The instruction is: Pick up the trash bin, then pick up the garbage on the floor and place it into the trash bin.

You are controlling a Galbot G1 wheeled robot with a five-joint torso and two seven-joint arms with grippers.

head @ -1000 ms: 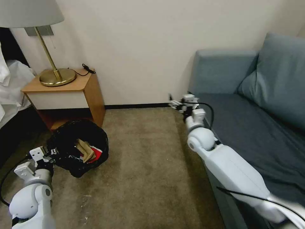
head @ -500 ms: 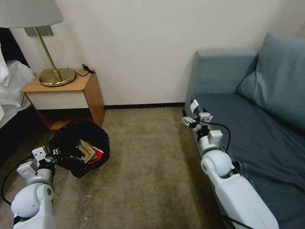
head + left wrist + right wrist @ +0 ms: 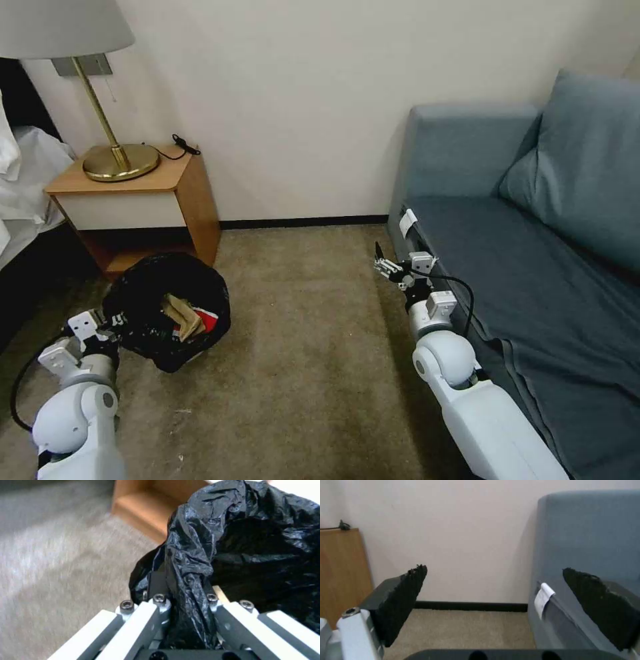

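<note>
The trash bin (image 3: 143, 293), wrapped in its crinkled black bag, sits low at the left in front of the nightstand. Inside it lie pieces of garbage: a crumpled tan paper bag (image 3: 180, 315) and a red-and-white cup (image 3: 205, 323). My left gripper (image 3: 112, 327) is shut on the bin's near rim. In the left wrist view the left gripper (image 3: 183, 590) pinches a fold of the trash bin's black bag (image 3: 240, 542). My right gripper (image 3: 383, 263) hovers beside the sofa's front corner. In the right wrist view the right gripper (image 3: 496, 597) is open with nothing between its black pads (image 3: 403, 600).
A wooden nightstand (image 3: 193, 193) with a brass lamp (image 3: 120, 160) stands against the wall behind the bin. White bedding (image 3: 23, 180) hangs at the far left. A blue-grey sofa (image 3: 533, 267) runs along the right. Brown carpet (image 3: 307, 347) lies open between them.
My right arm has pulled back from near the wall and sofa corner toward me, gripper still open. The left gripper keeps its hold on the bin, which has barely shifted.
</note>
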